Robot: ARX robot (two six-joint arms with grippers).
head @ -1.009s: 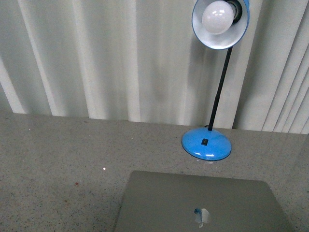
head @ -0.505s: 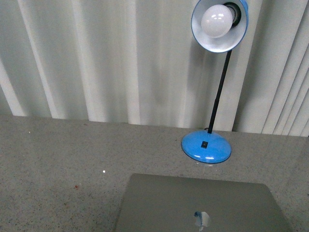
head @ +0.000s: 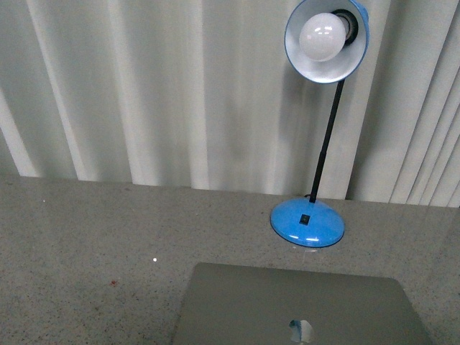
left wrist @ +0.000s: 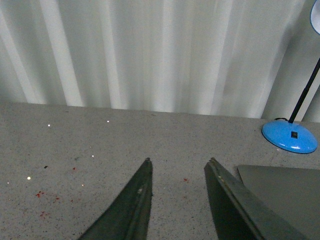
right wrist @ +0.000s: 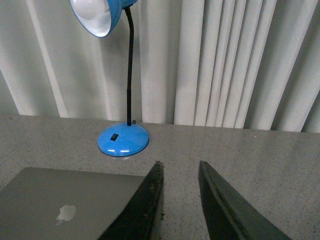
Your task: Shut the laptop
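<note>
The silver-grey laptop (head: 295,305) lies at the bottom of the front view with its lid facing up, the small logo showing; screen and keys are hidden. It also shows in the left wrist view (left wrist: 285,192) and in the right wrist view (right wrist: 65,202). My left gripper (left wrist: 177,167) is open and empty above the speckled table, to the left of the laptop. My right gripper (right wrist: 180,170) is open and empty, just beside the laptop's right edge. Neither gripper shows in the front view.
A blue desk lamp stands behind the laptop, its base (head: 307,223) on the grey speckled table (head: 86,251) and its shade with a white bulb (head: 325,39) high up. White vertical blinds (head: 180,86) close off the back.
The front view has shifted slightly: the laptop lid sits a little lower in the picture and the lamp's shade has edged down. Nothing was taken hold of.
</note>
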